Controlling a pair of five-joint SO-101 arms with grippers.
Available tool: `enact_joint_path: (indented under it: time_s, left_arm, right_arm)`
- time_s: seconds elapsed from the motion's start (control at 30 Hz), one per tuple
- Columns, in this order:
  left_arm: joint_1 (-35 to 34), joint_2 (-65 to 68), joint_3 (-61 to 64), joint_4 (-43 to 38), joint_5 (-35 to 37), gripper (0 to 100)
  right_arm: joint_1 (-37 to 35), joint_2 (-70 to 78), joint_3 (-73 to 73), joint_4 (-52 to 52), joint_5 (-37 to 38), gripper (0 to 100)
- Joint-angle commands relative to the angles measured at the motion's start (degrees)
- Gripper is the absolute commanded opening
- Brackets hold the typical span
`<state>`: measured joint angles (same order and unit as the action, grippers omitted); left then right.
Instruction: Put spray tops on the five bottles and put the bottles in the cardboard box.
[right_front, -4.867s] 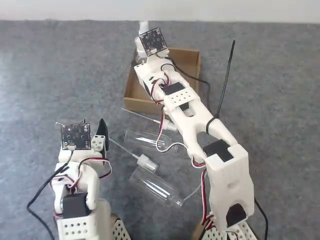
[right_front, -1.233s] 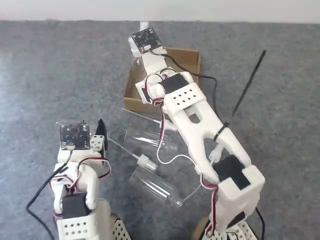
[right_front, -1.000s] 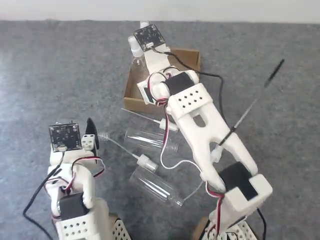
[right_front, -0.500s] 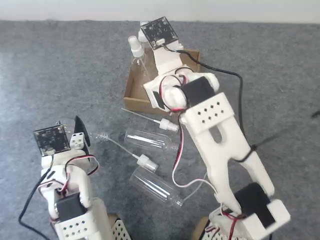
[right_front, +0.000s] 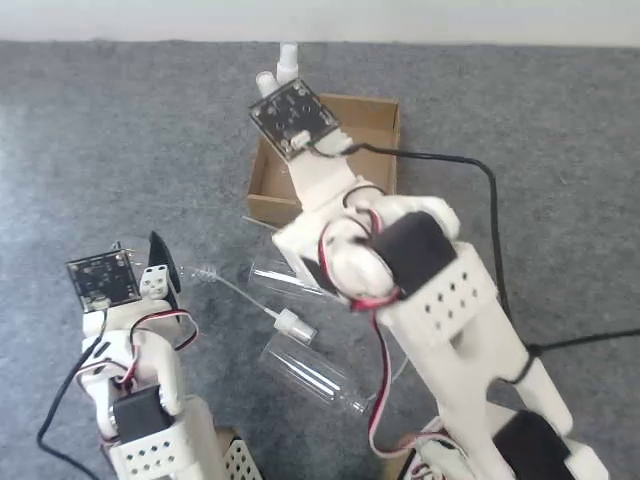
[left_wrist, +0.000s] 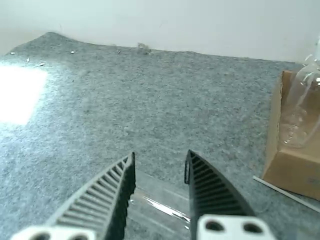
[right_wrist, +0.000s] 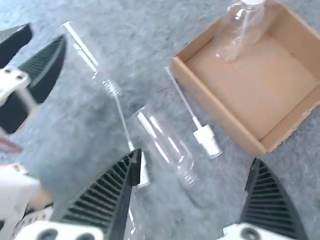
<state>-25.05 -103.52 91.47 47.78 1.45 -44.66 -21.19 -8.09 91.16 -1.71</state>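
Observation:
The cardboard box stands at the back, with two white spray tops sticking up at its far left corner. My right gripper hangs open over a clear bottle lying on the carpet just in front of the box. A capped bottle leans in the box's corner. A loose spray top lies beside the lying bottle, and another spray top lies nearer. My left gripper is partly open over a clear bottle, and a second lying bottle rests near the arms' bases.
Grey carpet covers the table, with free room to the right of the box and at the far left. A white wall borders the far edge. The right arm stretches over the lying bottles, its black cable looping to the right.
My right arm has drawn back and risen from the box, leaving a capped bottle standing inside. My left arm swung slightly left a second ago and has held still since.

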Motion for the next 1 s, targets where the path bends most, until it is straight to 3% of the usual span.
enact_joint_path:
  time_s: [0.0, 0.53, 0.97]
  left_arm:
    - [-0.2, -1.1, -0.5, -1.8, 1.1, 15]
    - [-0.4, -1.1, -0.5, -1.8, 1.0, 15]
    - [-0.4, -1.1, -0.5, -1.8, 1.0, 15]
  right_arm:
    - [-1.1, -4.2, -1.5, 2.9, 1.0, 29.2]
    - [-6.5, -4.8, -1.3, 11.4, 0.9, 29.3]
    - [-9.5, -15.9, 18.9, 5.9, 0.9, 29.5]
